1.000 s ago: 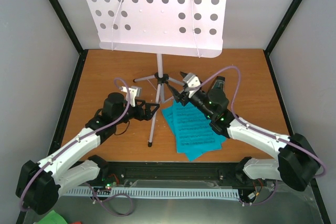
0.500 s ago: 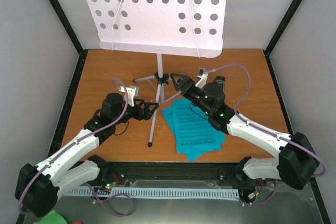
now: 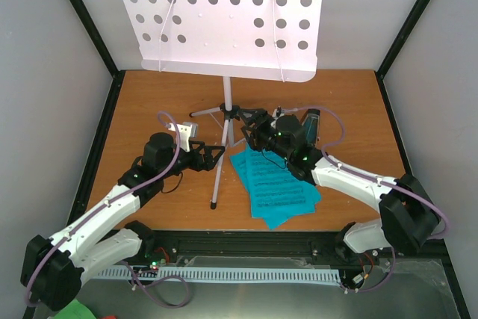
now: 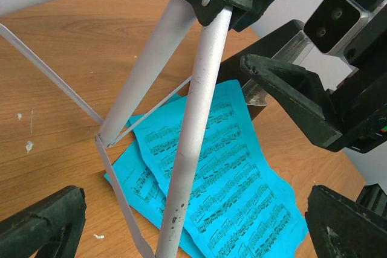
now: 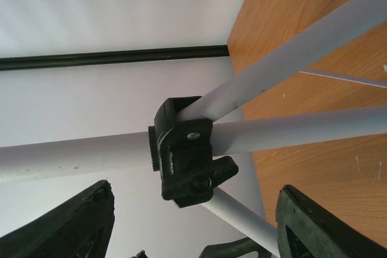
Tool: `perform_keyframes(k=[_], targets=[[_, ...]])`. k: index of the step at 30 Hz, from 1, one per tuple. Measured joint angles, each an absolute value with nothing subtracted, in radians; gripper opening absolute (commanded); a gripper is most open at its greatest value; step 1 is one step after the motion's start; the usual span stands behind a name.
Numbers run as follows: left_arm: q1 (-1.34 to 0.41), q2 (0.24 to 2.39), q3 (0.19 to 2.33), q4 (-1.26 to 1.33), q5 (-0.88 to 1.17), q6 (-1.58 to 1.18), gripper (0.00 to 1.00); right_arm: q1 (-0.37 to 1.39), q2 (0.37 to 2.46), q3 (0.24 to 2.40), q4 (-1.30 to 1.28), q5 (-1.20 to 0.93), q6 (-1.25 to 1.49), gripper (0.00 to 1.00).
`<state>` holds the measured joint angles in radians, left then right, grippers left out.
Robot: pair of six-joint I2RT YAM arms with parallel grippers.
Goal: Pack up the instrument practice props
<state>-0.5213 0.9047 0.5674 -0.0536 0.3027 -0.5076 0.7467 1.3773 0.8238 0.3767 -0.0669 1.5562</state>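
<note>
The white music stand's perforated desk rises at the back on a tripod with a black hub. Cyan sheet-music pages lie on the table to the right of the front leg. My left gripper is open beside that leg; in the left wrist view the leg runs between its fingertips above the pages. My right gripper is open just right of the hub; the hub clamp sits ahead of its fingers, untouched. A small dark metronome stands behind the right arm.
The wooden table is enclosed by grey walls with black frame posts. Thin white tripod braces spread between the legs. The right gripper's black finger shows close to the leg in the left wrist view.
The right gripper has swung left and down toward the tripod hub, its wrist turning. The left arm has barely moved.
</note>
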Motion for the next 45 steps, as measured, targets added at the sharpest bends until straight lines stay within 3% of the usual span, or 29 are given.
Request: perform_keyframes(k=[6,22,24,28,33,35,45], targets=[[-0.521,0.897,0.567,-0.056,0.303,-0.507,1.0,0.747,1.414,0.828,0.385,-0.073,1.626,0.61],[-0.521,0.902,0.567,-0.062,0.303,-0.507,1.0,0.748,1.446,0.875,0.383,-0.089,1.639,0.15],[-0.521,0.906,0.567,-0.062,0.303,-0.507,1.0,0.747,1.446,0.875,0.379,-0.088,1.64,0.14],[-0.521,0.91,0.567,-0.062,0.303,-0.507,0.99,0.747,1.446,0.875,0.379,-0.086,1.641,0.24],[-0.521,0.911,0.568,-0.062,0.303,-0.507,0.99,0.747,1.446,0.875,0.381,-0.081,1.635,0.05],[-0.521,0.913,0.568,-0.062,0.303,-0.507,0.99,0.747,1.446,0.875,0.383,-0.08,1.624,0.03],[-0.521,0.916,0.579,-0.062,0.304,-0.507,0.99,0.748,1.446,0.854,0.435,-0.052,1.274,0.05]])
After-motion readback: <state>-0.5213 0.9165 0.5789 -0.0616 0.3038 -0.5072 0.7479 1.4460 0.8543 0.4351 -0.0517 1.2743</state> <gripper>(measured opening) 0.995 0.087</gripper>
